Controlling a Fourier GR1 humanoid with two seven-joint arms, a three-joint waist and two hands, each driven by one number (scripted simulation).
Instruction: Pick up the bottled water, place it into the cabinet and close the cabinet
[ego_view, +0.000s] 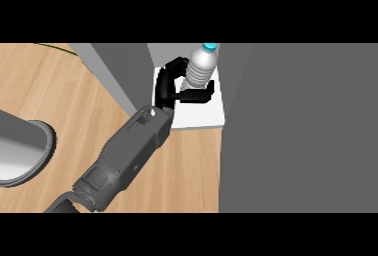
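Bottled water (201, 67): seen leaning to the right inside the cabinet, held over its white floor, toward the far end of the opening; a clear ribbed body with a blue cap.
Hand (171, 90): a black hand is shown at the bottle, its fingers curled round the far left side of the body and its thumb laid across the near side, so the bottle is clasped between them. Whether it is the left or the right hand cannot be told.
Forearm (125, 155): a grey forearm is seen running from the near left edge up to the cabinet opening.
Cabinet (295, 130): a large grey panel fills the right side; a narrower grey wall stands left of the opening.
Counter (59, 90): light wood.
Round grey object (29, 150): partly seen at the left edge, resting on the counter.
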